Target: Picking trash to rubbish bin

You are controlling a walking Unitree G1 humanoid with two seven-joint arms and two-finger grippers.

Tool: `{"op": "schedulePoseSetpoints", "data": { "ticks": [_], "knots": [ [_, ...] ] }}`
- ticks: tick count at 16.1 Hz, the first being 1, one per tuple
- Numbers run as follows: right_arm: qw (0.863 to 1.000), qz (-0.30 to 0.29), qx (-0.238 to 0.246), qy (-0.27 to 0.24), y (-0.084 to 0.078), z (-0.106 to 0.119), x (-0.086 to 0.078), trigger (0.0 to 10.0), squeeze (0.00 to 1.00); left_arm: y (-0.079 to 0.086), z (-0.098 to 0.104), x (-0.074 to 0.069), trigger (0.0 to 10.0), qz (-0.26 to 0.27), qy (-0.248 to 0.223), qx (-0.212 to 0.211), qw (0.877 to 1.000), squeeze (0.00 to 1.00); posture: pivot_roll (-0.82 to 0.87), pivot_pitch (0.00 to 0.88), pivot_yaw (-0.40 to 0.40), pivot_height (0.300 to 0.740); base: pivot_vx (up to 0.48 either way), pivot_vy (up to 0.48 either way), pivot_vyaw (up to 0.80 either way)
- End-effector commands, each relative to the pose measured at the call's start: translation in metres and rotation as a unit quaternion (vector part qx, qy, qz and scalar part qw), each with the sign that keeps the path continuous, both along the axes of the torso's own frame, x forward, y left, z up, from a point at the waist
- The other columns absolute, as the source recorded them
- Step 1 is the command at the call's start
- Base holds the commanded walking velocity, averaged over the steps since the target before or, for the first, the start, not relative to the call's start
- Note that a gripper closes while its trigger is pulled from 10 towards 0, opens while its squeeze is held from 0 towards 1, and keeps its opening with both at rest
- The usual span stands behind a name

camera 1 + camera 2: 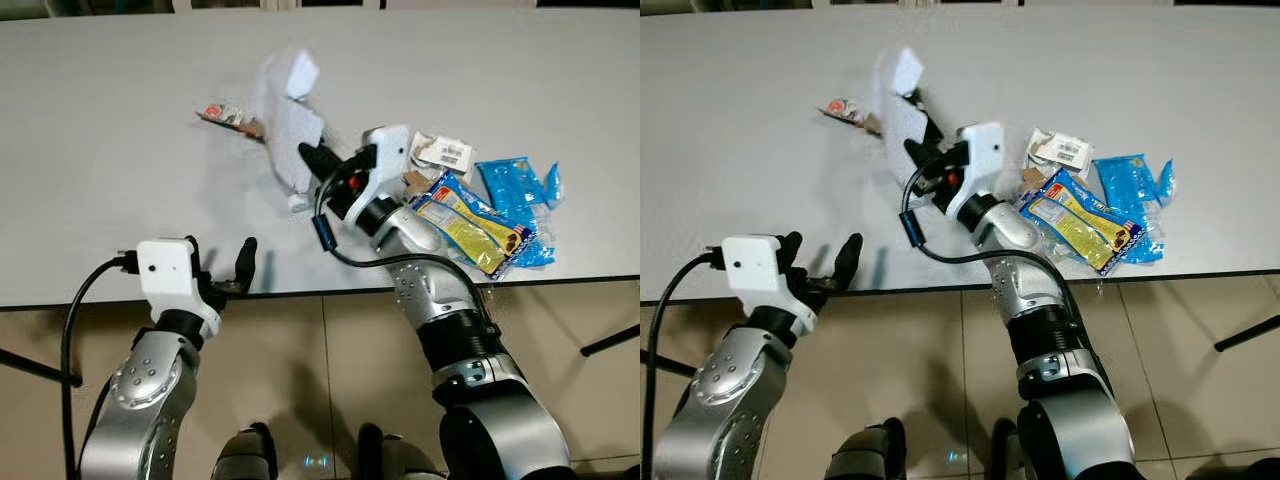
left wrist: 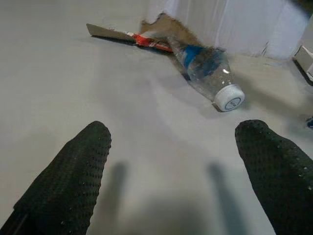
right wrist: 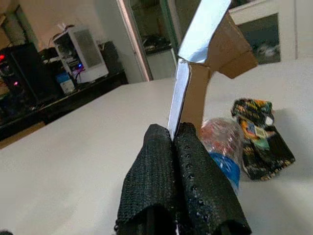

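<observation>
My right gripper [image 1: 312, 157] is shut on the edge of a flattened white and brown cardboard piece [image 1: 285, 115] and holds it up, tilted, over the grey table [image 1: 100, 180]. In the right wrist view the fingertips [image 3: 161, 139] pinch the cardboard [image 3: 195, 93]. Beneath it a clear plastic bottle [image 2: 208, 73] with a blue label and white cap lies on its side. Beside the bottle lies a red wrapper [image 1: 222, 116]. At the table's front edge, left of the bottle, my left gripper [image 1: 220, 256] is open with nothing between its fingers.
A yellow snack packet [image 1: 470, 220], a blue packet [image 1: 515, 185] and a white barcode slip [image 1: 445, 152] lie in a heap right of my right arm. The table's front edge [image 1: 300, 292] runs above a tiled floor. A dark printed wrapper [image 3: 261, 139] lies near the bottle.
</observation>
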State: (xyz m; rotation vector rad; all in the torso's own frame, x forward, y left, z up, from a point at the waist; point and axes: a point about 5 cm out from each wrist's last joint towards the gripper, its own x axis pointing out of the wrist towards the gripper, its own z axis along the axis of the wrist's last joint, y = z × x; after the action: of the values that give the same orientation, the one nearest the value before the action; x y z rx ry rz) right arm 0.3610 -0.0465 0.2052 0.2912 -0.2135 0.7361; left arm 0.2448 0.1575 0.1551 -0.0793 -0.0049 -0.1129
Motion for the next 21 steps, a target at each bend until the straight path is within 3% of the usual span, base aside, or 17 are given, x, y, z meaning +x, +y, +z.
{"op": "schedulePoseSetpoints", "data": {
  "ticks": [1,5,6,7,8,11,12,17,21],
  "knots": [
    [1.000,-0.016,0.013,0.002,-0.007,0.003,-0.001,0.0,0.00,-0.001,-0.002,0.002,10.0,-0.002,-0.002,0.004,1.000,0.00,0.04,0.139,-0.002,0.740,0.000,0.000,0.00],
    [0.998,-0.065,0.011,-0.008,-0.028,0.009,-0.005,0.0,0.00,-0.003,-0.003,0.008,10.0,-0.001,-0.009,0.004,1.000,0.00,0.02,0.130,-0.001,0.740,0.000,0.000,0.00],
    [0.996,-0.087,0.002,-0.006,-0.038,0.006,-0.007,2.0,0.00,-0.002,-0.004,0.009,10.0,0.004,-0.010,0.006,1.000,0.00,0.02,0.127,0.002,0.740,0.000,0.000,0.00],
    [0.995,-0.102,-0.008,0.002,-0.047,0.001,-0.009,2.3,0.00,-0.001,-0.006,0.011,10.0,0.011,-0.009,0.009,1.000,0.00,0.01,0.127,0.005,0.740,0.000,0.000,0.00],
    [0.994,-0.109,-0.014,0.006,-0.050,-0.002,-0.011,4.8,0.00,-0.001,-0.007,0.012,10.0,0.009,-0.007,0.006,1.000,0.00,0.01,0.127,0.005,0.740,0.000,0.000,0.00],
    [0.992,-0.125,-0.028,0.018,-0.061,-0.007,-0.019,7.0,0.00,-0.002,-0.012,0.014,10.0,-0.002,-0.001,0.001,1.000,0.00,-0.01,0.132,0.012,0.740,0.000,0.000,-0.74],
    [0.991,-0.129,-0.033,0.017,-0.063,-0.007,-0.021,9.6,0.00,-0.003,-0.014,0.015,10.0,-0.005,0.002,-0.001,1.000,0.00,-0.02,0.136,0.014,0.740,0.000,0.000,-0.80],
    [0.990,-0.134,-0.044,0.012,-0.065,-0.003,-0.028,10.0,0.00,-0.004,-0.017,0.016,10.0,-0.006,0.004,-0.002,1.000,0.00,-0.03,0.147,0.018,0.740,0.000,0.000,-0.78],
    [0.990,-0.131,-0.051,0.005,-0.063,-0.001,-0.032,10.0,0.00,0.002,-0.013,0.015,10.0,0.012,-0.010,-0.011,1.000,0.00,-0.03,0.158,0.014,0.740,0.000,0.000,0.00]
  ]
}}
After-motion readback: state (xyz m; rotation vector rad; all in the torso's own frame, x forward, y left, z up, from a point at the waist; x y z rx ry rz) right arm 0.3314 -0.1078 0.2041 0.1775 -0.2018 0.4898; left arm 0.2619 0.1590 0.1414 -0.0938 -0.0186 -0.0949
